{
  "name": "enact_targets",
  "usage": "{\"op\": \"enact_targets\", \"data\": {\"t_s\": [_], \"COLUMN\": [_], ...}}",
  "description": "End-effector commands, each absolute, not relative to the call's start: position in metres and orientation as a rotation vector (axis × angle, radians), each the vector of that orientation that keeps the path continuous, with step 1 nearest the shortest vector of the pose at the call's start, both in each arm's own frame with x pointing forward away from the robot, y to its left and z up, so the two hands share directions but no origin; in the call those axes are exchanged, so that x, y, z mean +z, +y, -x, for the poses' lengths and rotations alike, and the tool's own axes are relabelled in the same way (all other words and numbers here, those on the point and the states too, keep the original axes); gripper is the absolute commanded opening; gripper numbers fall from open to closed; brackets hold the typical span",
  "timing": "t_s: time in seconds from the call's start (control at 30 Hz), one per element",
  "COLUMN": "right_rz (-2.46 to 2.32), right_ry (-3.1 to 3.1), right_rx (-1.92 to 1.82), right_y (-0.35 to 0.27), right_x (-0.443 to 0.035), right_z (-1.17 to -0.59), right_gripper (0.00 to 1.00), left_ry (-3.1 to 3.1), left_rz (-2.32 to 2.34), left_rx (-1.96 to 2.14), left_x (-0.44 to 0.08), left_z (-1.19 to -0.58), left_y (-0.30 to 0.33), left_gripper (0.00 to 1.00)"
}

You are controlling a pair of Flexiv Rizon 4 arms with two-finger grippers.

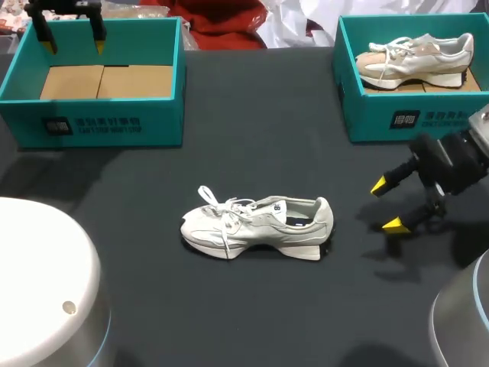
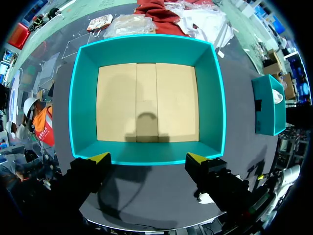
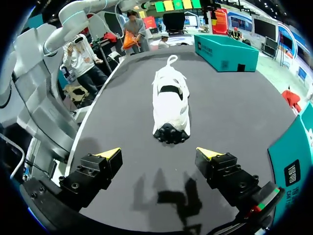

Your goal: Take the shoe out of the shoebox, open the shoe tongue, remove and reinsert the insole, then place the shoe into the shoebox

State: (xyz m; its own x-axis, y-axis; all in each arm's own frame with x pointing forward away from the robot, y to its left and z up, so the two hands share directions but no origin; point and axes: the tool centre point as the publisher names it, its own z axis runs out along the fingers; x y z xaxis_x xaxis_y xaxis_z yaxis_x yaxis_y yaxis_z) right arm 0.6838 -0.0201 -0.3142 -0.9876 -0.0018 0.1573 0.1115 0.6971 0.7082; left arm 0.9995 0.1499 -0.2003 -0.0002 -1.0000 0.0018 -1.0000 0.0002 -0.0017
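Head view first, from my left: the left gripper (image 1: 74, 44) hangs above one wall of the left box (image 1: 92, 122), fingers spread wide and holding nothing. Its wrist view looks straight down into that box (image 2: 146, 43), which shows only bare cardboard on its floor. In the middle, the shoe (image 1: 256, 227) stands on its sole on the table (image 1: 252, 306), toe towards my left, laces tied, well apart from both boxes. The right gripper (image 1: 386, 205) sits low near the heel, fingers wide too, nothing between them. In the right wrist view the shoe (image 3: 171, 103) points its heel at the gripper (image 3: 159, 154), with a gap between. Further right, the right box (image 1: 412, 115) holds a second shoe (image 1: 412, 57). I judge the take-out done; the tongue, the insole and the return to the box look not yet done
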Motion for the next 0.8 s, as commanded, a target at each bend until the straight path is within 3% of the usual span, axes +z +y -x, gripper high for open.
{"op": "enact_targets", "data": {"t_s": [0.03,0.8], "right_rz": [0.014,0.061], "right_ry": [-2.609,-2.735], "right_rx": [-1.722,-1.742], "right_y": [-0.022,-0.026], "right_x": [-0.318,-0.348], "right_z": [-0.671,-0.674], "right_gripper": [1.00,1.00], "left_ry": [-2.222,-2.222], "left_rz": [-2.221,-2.221], "left_rx": [0.003,0.003], "left_x": [-0.200,-0.200], "left_z": [-1.000,-1.000], "left_y": [0.150,0.150], "left_gripper": [1.00,1.00]}}
